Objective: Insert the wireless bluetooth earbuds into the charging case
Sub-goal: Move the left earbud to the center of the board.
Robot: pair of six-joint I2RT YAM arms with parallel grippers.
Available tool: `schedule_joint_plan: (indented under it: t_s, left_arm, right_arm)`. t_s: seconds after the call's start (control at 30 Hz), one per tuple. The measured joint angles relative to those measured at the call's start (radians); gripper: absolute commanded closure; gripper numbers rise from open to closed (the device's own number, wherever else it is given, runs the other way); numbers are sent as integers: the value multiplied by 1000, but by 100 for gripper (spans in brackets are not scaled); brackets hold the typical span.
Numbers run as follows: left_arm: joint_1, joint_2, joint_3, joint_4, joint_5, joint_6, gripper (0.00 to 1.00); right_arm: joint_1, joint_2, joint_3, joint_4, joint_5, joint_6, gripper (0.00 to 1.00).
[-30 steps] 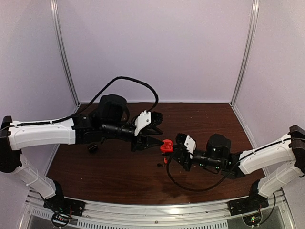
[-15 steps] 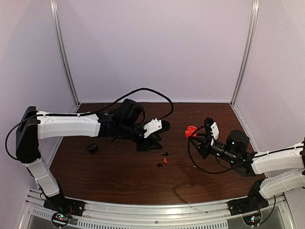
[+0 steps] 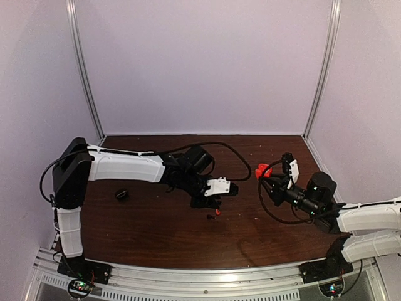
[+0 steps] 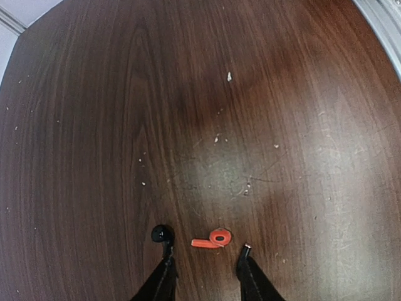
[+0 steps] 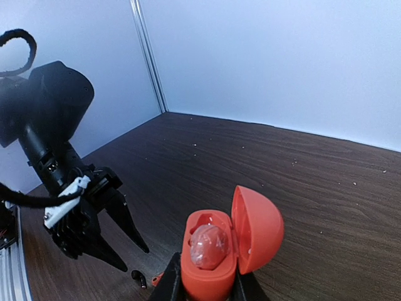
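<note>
Red earbud [image 4: 213, 239] on table [image 4: 263, 94], just ahead of left gripper [image 4: 206, 254]; its fingers apart, empty. Tiny, light, smooth, likely skids; pinch across round body. Black earbud [image 4: 163, 235] just beside each fingertip, may get nudged. Right gripper [image 5: 207, 285] clamped on open red charging case [image 5: 216, 251], held well apart. Black case [image 3: 121, 194] off left.

A dark wood table [image 3: 156, 238] flecked with pale specks [image 4: 229, 76] stands inside lilac walls [image 3: 200, 63].

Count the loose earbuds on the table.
3. The red earbud lies on the table just ahead of the left gripper; a black earbud lies on each side of it. More may be hidden inside the red case in the right gripper.
</note>
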State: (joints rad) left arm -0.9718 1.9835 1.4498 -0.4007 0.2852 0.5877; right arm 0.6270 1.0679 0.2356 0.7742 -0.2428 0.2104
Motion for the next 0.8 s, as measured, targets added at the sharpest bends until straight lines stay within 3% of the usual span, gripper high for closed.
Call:
schedule_joint_plan:
  t_s: [0.37, 0.8]
  left_arm:
    - [-10, 172, 117, -48, -76, 84, 63]
    - [-10, 208, 151, -71, -79, 100, 69]
  right_arm:
    - [-11, -14, -11, 4, -19, 14, 93]
    - [-12, -14, -14, 7, -24, 26, 93]
